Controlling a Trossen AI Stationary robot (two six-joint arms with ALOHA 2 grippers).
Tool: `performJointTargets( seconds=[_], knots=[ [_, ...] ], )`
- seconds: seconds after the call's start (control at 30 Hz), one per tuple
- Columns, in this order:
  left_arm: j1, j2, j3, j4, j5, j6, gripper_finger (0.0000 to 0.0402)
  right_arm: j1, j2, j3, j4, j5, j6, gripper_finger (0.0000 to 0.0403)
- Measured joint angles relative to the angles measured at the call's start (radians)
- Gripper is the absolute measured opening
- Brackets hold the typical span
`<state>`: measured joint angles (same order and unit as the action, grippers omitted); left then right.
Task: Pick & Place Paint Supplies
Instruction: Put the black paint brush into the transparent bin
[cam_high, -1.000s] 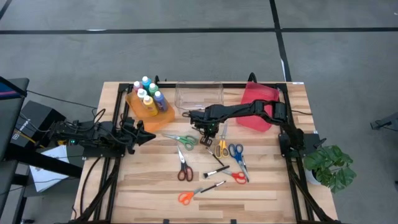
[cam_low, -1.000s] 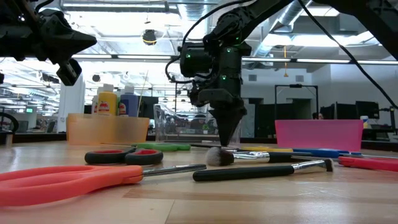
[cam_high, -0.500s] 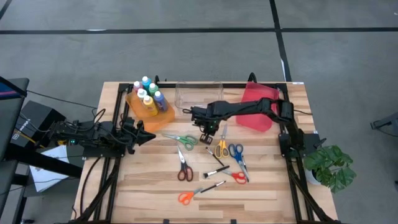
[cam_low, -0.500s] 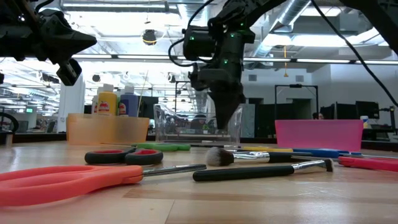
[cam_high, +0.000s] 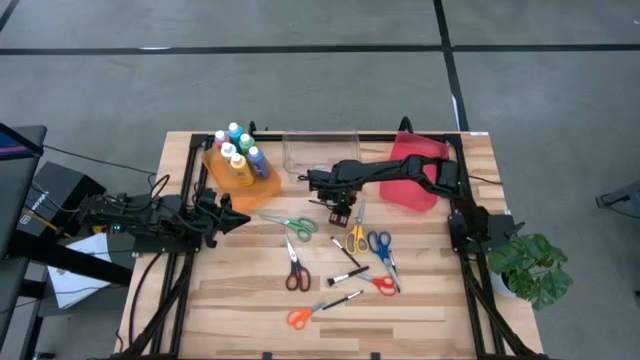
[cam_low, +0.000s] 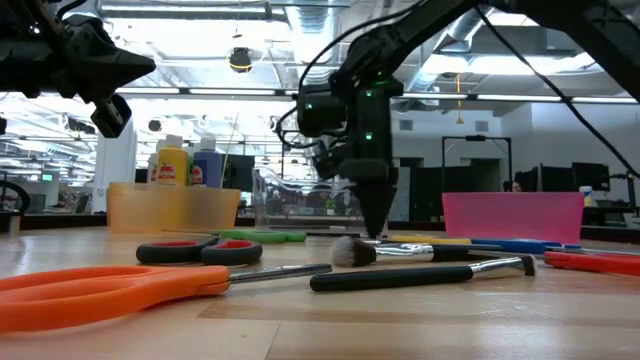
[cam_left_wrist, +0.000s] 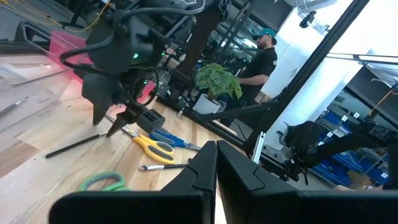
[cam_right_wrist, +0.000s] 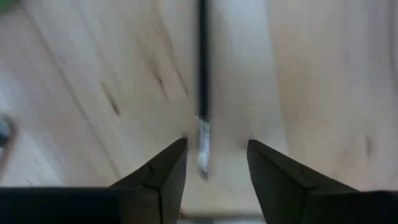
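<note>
Brush (cam_right_wrist: 203, 74) lies on the tabletop (cam_high: 420, 300) between the right tool's (cam_right_wrist: 216, 163) spread fingers, ungripped. Left tool (cam_high: 240, 218) waits shut at the left edge.

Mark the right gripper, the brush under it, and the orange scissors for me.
right gripper (cam_right_wrist: 216, 165), right wrist view, gap between open fingertips.
thin brush (cam_right_wrist: 203, 62), right wrist view, dark handle.
orange scissors (cam_high: 297, 318), high view, handle loops.

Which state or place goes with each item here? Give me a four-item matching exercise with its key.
Items
1. paint bottles
2. right end effector
3. left end effector
4. orange scissors

States or places
A. shut, empty
B. open over a thin dark paintbrush
C. in the orange bin
D. at the table's near edge

Pairs: 1-C, 2-B, 3-A, 4-D
</note>
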<state>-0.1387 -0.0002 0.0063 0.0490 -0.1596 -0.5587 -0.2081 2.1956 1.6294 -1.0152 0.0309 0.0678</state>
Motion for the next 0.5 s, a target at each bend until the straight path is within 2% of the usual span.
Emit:
performJointTargets(
  seconds=[0.13,0.23,0.37,0.43,0.5],
  knots=[
    [0.0,0.0,0.0,0.001,0.0,0.0,0.0006,0.013,0.024,0.003,-0.019,0.004,0.0,0.0156],
    [0.0,0.0,0.0,0.002,0.0,0.0,0.0005,0.037,0.036,0.002,-0.017,0.007,0.004,0.0113],
    [0.0,0.0,0.0,0.002,0.0,0.0,0.0006,0.063,0.042,0.002,-0.016,0.016,0.031,0.0028],
    [0.0,0.0,0.0,0.002,0.0,0.0,0.0006,0.069,0.042,0.001,-0.015,0.016,0.041,0.0011],
    [0.0,0.0,0.0,0.002,0.0,0.0,0.0006,0.073,0.042,0.001,-0.015,0.017,0.06,0.0012]
  ],
)
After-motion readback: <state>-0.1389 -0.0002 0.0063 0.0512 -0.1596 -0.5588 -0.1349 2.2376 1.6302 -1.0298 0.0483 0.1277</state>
